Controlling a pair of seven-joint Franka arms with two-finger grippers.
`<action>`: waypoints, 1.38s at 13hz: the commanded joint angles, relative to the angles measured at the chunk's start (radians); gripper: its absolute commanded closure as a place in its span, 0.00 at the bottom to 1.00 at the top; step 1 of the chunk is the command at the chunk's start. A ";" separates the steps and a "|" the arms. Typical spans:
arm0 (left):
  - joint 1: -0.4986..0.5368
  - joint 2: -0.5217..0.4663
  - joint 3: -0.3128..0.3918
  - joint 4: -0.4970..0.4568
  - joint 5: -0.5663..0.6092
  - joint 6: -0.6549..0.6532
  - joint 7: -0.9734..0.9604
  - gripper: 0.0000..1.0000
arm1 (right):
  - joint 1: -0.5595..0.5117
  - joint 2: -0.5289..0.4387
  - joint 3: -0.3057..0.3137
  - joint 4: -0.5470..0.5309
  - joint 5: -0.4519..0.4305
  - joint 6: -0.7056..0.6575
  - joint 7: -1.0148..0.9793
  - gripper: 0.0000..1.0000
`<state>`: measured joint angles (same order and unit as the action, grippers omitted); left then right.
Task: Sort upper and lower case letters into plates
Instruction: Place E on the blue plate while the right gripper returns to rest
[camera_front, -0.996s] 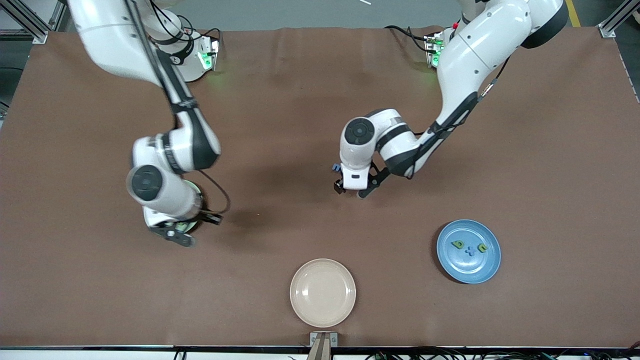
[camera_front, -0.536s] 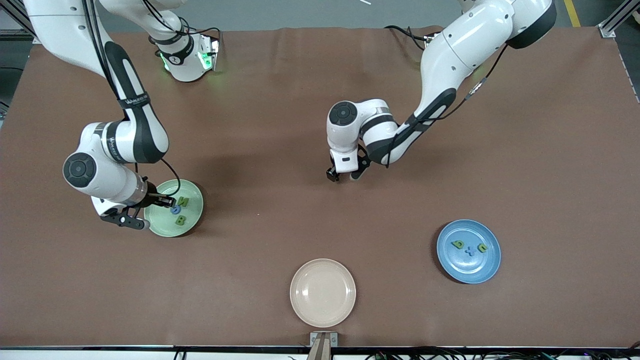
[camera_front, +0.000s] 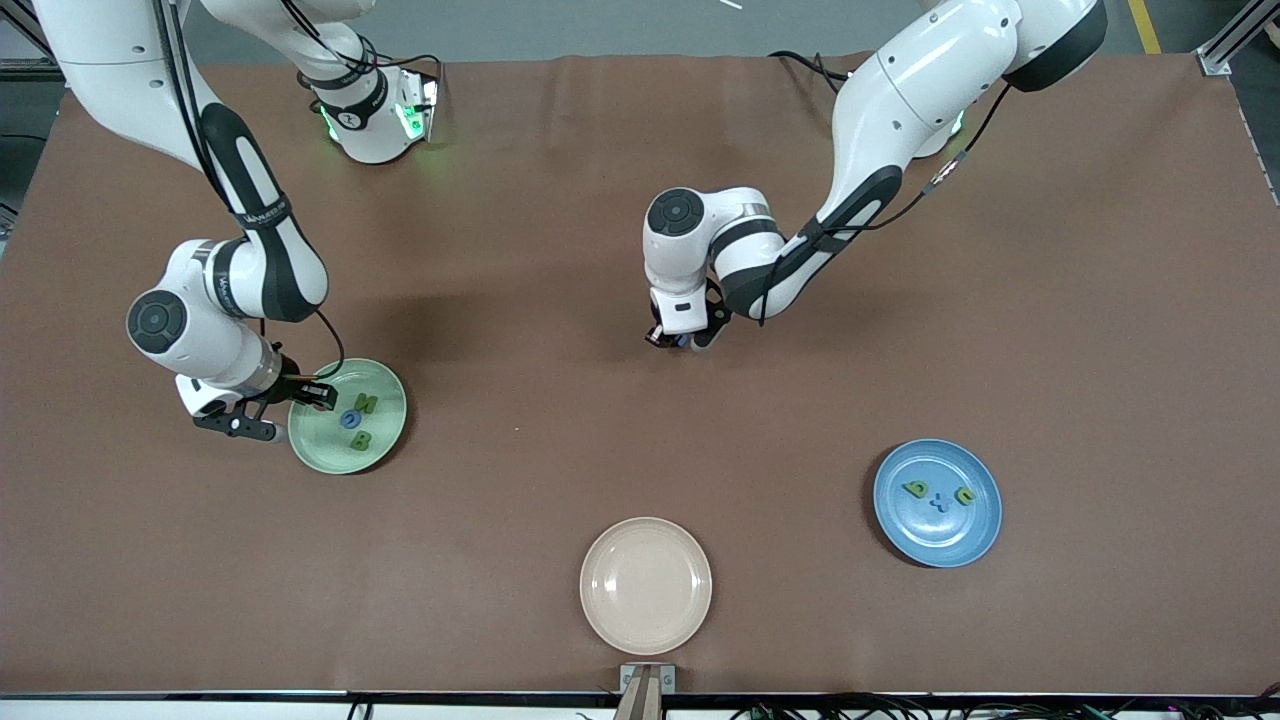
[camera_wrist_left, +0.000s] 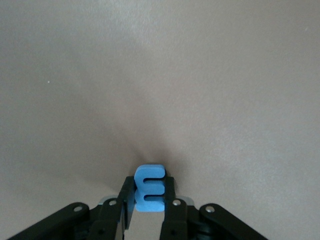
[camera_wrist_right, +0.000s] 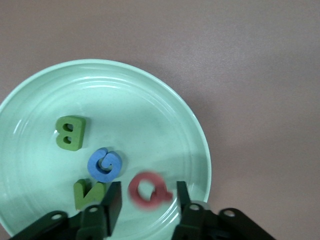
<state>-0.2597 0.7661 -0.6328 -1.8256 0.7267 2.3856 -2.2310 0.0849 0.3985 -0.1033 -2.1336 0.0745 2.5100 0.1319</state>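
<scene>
My right gripper (camera_front: 282, 410) is over the rim of the pale green plate (camera_front: 330, 448) and stands open. The pink-red Q (camera_wrist_right: 148, 190) shows blurred between its fingers, touching neither, over the plate's (camera_wrist_right: 140, 115) inside. Green B (camera_wrist_right: 70, 132), blue G (camera_wrist_right: 104, 164) and green N (camera_wrist_right: 90, 194) lie in that plate. My left gripper (camera_front: 682, 340) is down at the table's middle, shut on the small blue m (camera_wrist_left: 150, 187). The blue plate (camera_front: 935, 542) holds green p (camera_front: 915, 489), blue x (camera_front: 940, 502) and green u (camera_front: 965, 495).
A cream-beige plate (camera_front: 646, 620) with nothing in it sits near the front edge, between the two other plates. Brown table cover (camera_front: 520, 470) lies bare between the plates and round the left gripper.
The right arm swung to the green plate's rim, toward its own end of the table, and its jaws opened and let go of the Q. The left gripper shifted slightly and shut on the blue m.
</scene>
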 joint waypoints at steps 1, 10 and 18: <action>0.042 -0.019 0.005 0.040 0.019 -0.023 0.094 1.00 | -0.013 -0.035 0.014 0.052 -0.009 -0.113 -0.006 0.00; 0.383 -0.041 0.001 0.229 0.003 -0.173 0.851 1.00 | -0.046 -0.119 0.011 0.582 -0.102 -0.951 -0.034 0.00; 0.574 0.025 0.007 0.275 -0.012 -0.180 1.385 0.86 | -0.114 -0.099 0.014 0.787 -0.076 -1.083 -0.048 0.00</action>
<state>0.3125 0.7587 -0.6203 -1.5759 0.7248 2.2263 -0.9042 0.0089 0.2729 -0.1050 -1.3861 -0.0081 1.4435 0.0891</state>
